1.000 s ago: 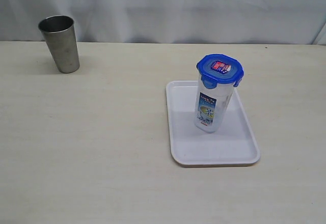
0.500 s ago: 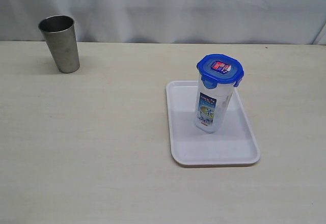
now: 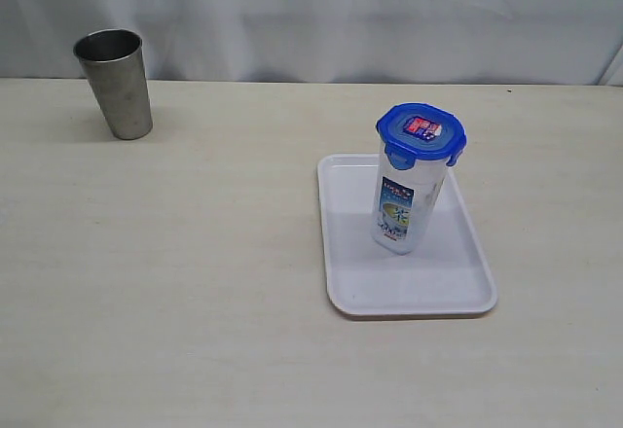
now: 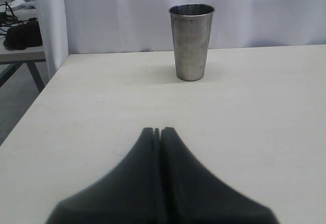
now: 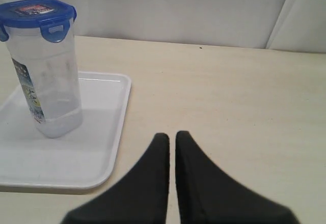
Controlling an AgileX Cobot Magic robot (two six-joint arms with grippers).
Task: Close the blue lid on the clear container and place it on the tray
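Observation:
The clear container [image 3: 408, 201] stands upright on the white tray [image 3: 458, 287], right of the table's middle, with the blue lid [image 3: 421, 131] sitting on its top. The right wrist view shows the same container [image 5: 48, 86], lid [image 5: 36, 14] and tray [image 5: 97, 158]. My right gripper [image 5: 171, 137] is shut and holds nothing, a short way off the tray's edge, apart from the container. My left gripper [image 4: 159, 131] is shut and holds nothing, well above bare table. Neither gripper appears in the exterior view.
A steel cup [image 3: 114, 83] stands upright at the table's far left; the left wrist view shows this steel cup [image 4: 191, 40] ahead of the fingers. A white curtain hangs behind the table. The table's left edge [image 4: 38, 96] drops to the floor.

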